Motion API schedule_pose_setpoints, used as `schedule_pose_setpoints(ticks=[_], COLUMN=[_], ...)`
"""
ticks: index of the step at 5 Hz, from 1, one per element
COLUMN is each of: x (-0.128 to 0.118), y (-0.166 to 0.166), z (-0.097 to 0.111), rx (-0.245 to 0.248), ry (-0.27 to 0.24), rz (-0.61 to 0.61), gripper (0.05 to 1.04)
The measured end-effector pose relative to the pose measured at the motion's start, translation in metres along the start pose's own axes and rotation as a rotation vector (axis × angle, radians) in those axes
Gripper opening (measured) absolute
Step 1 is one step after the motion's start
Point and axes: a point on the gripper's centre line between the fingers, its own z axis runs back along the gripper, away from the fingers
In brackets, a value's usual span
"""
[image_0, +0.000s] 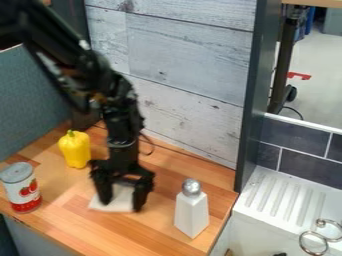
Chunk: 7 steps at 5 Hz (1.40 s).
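Hanging down from the black arm (93, 65), the pincer (121, 205) is spread wide, its two tips well apart and pointing down toward the tabletop (87, 225). Between and beside them, near the middle of the tabletop, a white piece (120, 200) is seen, partly hidden by the pincer. Its near edge is laid roughly left to right across the view, and a corner is pointed out to the left; its long axis cannot be told. It is flat, thin and pale, with a plain surface, perhaps cloth or paper.

To the right, a white bottle (192, 215) is stood upright, square-sided, narrowed toward the top and capped by a shiny silver ball (192, 187). To the left, a smooth yellow pepper (75, 150) is set with its green stem upward, and nearer the left edge a can (21, 189) is stood, metal-topped and wrapped in a white and red label. The tabletop is made of glossy joined wood strips, backed by grey, grainy planks (187, 60).
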Motion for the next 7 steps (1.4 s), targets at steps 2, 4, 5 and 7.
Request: schedule_pose_setpoints(ticks=[2, 4, 5, 7], x=[-0.030, -0.016, -0.015, -0.047], y=[0.014, 0.008, -0.010, -0.042], z=[-0.004, 0.002, 0.014, 0.070], rx=[-0.012, -0.111, -0.143, -0.059], ry=[0.022, 0.032, 0.077, 0.166], rz=[0.047, -0.025, -0.160, -0.317], gripper=[1.002, 1.001, 1.001, 1.001])
